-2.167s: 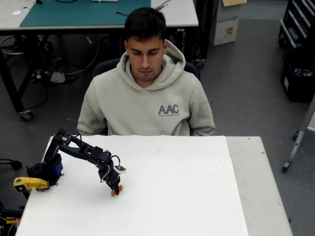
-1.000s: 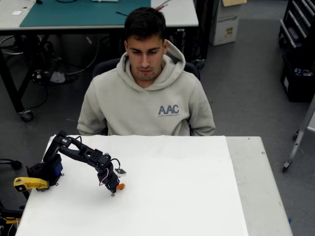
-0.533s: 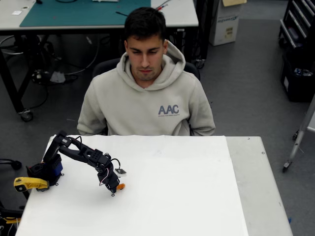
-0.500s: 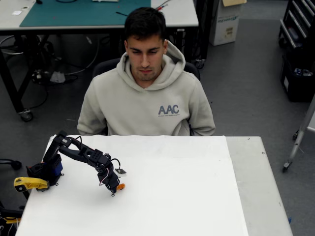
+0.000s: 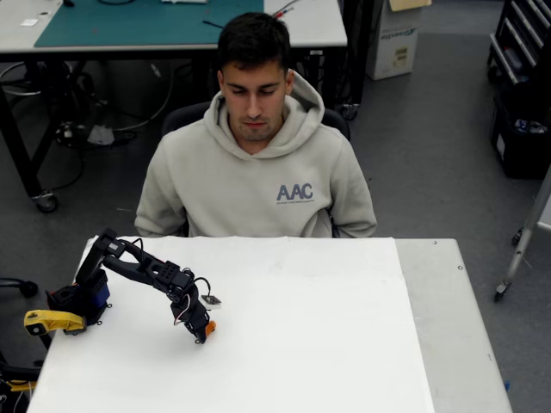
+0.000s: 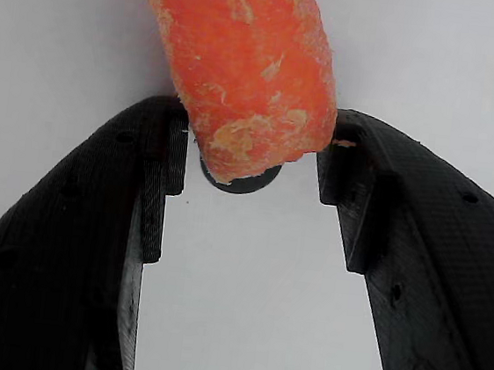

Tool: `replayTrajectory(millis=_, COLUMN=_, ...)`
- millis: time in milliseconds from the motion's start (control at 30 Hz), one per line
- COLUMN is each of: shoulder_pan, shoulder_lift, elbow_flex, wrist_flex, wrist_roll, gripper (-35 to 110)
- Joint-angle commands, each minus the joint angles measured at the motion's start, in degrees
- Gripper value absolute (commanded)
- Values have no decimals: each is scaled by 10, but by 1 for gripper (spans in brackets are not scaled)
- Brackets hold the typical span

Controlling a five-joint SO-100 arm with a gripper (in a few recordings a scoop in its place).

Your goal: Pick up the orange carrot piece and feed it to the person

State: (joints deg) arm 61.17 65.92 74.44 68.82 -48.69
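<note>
Overhead view: seated at the far edge of the white table (image 5: 344, 344), in the upper middle of the frame, the person (image 5: 256, 163) in a light hoodie, head bent down toward the tabletop. At lower left, black arm (image 5: 138, 268) reaching from its base (image 5: 79, 301) toward the middle, wrist bent downward. Beside the base, at the left edge, a yellow tool-like part (image 5: 47, 321). Gripper (image 5: 205, 331) low over the table at lower left of centre, with the carrot piece (image 5: 209, 327) showing as a small orange spot at its tip, well apart from the person.

Wrist view: carrot piece (image 6: 242, 65) entering from the top centre, its cut end down between the two black fingers (image 6: 154, 184). Gripper (image 6: 248, 172) partly closed, both finger tips pressed against the sides of the carrot's end. White tabletop (image 6: 243, 308) behind and below. Small dark round spot (image 6: 246, 181) just under the carrot's end, nature unclear.
</note>
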Motion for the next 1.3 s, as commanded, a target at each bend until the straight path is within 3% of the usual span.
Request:
replayTrajectory(millis=0, shoulder_pan=5, shoulder_lift=7, elbow_flex=-5, wrist_flex=6, wrist_roll=-10, gripper=11)
replayTrajectory(millis=1267, shoulder_pan=-64, shoulder_lift=6, elbow_flex=-6, wrist_flex=5, wrist_roll=-9, gripper=10)
